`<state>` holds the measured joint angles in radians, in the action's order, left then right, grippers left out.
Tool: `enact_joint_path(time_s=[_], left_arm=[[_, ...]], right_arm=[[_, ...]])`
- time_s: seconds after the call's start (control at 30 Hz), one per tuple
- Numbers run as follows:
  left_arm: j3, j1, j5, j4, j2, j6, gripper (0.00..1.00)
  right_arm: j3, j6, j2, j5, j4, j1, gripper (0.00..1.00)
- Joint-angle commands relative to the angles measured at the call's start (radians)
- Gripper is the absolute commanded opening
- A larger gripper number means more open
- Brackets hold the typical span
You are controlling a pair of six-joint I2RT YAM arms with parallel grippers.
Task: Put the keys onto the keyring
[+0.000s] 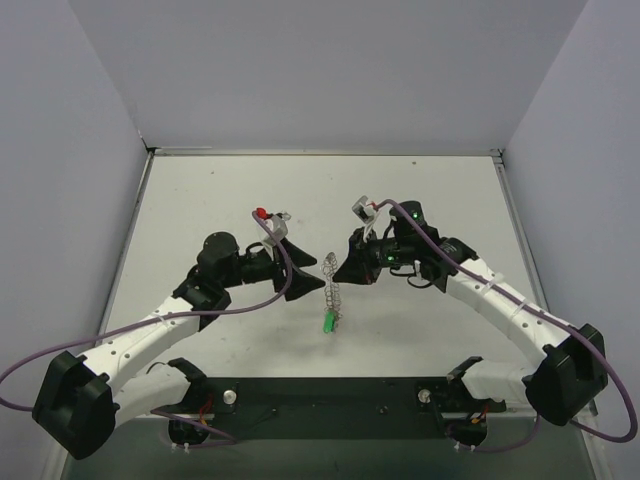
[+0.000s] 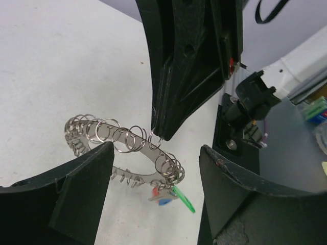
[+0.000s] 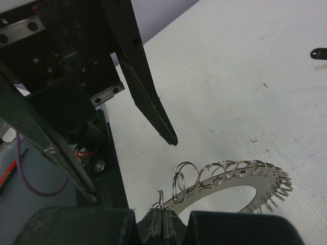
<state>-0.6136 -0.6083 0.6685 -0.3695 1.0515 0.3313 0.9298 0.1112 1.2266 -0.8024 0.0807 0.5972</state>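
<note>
Noting occlusions first: the top view gives the keyring (image 1: 333, 291) only edge-on, a thin silvery strip between the two arms, so its open centre is not seen there. In the left wrist view the near arc of the ring is cut off by the left gripper's (image 2: 156, 149) own fingers. In the right wrist view its lower part is hidden behind the right gripper (image 3: 162, 214). The ring does not touch the table (image 1: 200, 200).

The keys (image 2: 166, 196) hang in a bunch at one end of the ring. The green key (image 2: 185, 201) is clear and the blue key (image 2: 163, 202) is partly hidden; the rest are too small and overlapped to sort. A small dark object (image 3: 319, 52) lies on the table at the frame edge in the right wrist view, well apart from the ring and too small to identify.

Orientation: from above, the ring's long axis runs near to far, with the green key at the near end, toward the arm bases.

Right claw: pressed together on one small wire loop of the keyring's rim. Left claw: spread wide, fingertips just short of the ring, gripping nothing.
</note>
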Motion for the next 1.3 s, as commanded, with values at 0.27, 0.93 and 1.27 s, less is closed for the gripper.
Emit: enact_joint_path(time_s=[0.27,0.93,1.27], left_arm=[[-0.003,-0.001,0.321,-0.264,-0.019,0.121,0.67],[0.009,0.05,0.476,-1.108,0.2,0.744,0.53],[0.008,0.05,0.362,-0.85,0.147,0.545,0.52]], right_arm=[[0.089,-0.047,-0.082,-0.135,0.042,0.006,0.0],[-0.031,0.154,-0.249,-0.011,-0.26,0.003,0.0],[-0.048,0.176,-0.265,-0.018,-0.291,0.004,0.0]])
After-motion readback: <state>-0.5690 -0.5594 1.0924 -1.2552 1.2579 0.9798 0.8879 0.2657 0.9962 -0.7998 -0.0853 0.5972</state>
